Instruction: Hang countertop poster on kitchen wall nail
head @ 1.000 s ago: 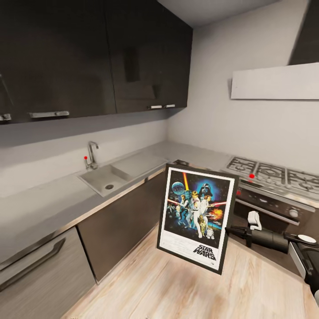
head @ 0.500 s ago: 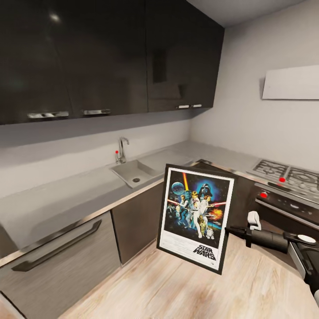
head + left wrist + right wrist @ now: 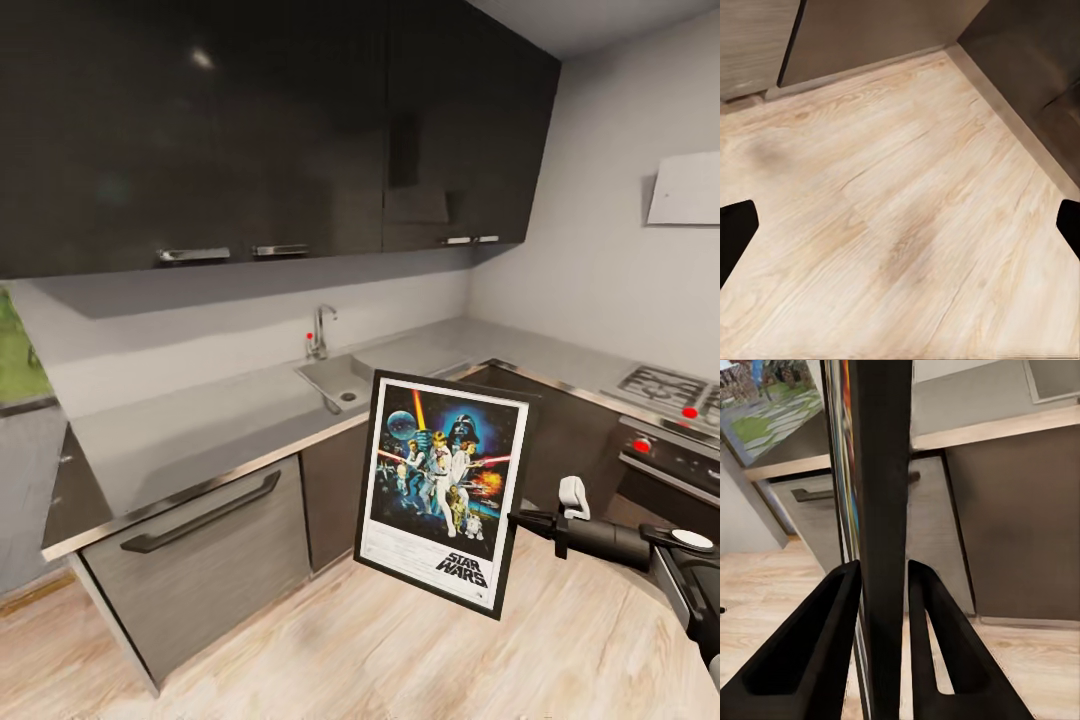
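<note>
Head view: the right hand [image 3: 522, 520] grips the right edge of the poster [image 3: 443, 490], holding it upright and slightly tilted in the air above the wooden floor [image 3: 350, 650]. Behind it runs the grey countertop [image 3: 200, 420], with a sink [image 3: 340, 378] and tap [image 3: 318, 333] set into it; the sink basin looks empty. Dark cupboards [image 3: 250, 130] hang above. A stove [image 3: 670, 385] sits at the far right. Right wrist view: both fingers [image 3: 817, 645] clamp the poster's black frame edge-on. Left wrist view: the left hand [image 3: 900, 225] is spread wide over bare floor.
</note>
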Robot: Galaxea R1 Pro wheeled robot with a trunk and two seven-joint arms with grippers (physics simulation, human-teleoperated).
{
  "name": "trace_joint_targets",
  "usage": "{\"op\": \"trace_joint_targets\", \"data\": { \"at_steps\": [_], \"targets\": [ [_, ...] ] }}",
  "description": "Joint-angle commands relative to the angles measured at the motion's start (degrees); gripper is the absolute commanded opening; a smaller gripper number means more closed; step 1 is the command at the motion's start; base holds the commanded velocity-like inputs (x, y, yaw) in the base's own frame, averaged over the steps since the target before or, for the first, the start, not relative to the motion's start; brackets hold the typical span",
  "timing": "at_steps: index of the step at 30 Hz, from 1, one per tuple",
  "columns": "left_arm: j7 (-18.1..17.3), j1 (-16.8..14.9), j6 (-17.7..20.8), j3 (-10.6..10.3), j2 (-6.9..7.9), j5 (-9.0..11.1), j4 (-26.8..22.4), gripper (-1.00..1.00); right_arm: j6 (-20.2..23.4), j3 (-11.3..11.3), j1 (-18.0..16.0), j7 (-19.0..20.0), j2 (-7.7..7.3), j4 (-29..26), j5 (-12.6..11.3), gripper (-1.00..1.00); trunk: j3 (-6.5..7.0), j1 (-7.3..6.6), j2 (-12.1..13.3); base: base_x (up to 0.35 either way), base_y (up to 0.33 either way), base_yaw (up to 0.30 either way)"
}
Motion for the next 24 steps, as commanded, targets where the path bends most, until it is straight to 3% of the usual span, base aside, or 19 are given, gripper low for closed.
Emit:
{"op": "trace_joint_targets", "data": {
  "at_steps": [1,15,24],
  "targets": [
    [-0.2,-0.1,-0.2,0.5,0.00,-0.3,0.1,1.00,0.7,0.0,-0.1,0.3,-0.01,0.0,-0.2,-1.00,-0.14,0.01,-0.1,-0.288,0.150,0.025],
    [-0.2,-0.1,-0.2,0.5,0.10,-0.3,0.1,1.00,0.7,0.0,-0.1,0.2,0.03,0.0,-0.2,-1.00,0.29,0.01,-0.1,-0.288,0.149,0.013],
    [-0.2,-0.1,-0.1,0.6,0.14,-0.3,0.1,1.00,0.7,0.1,-0.1,0.1,0.40,0.0,-0.2,-1.00,0.31,0.01,-0.1,-0.078,0.075,0.225]
  ]
}}
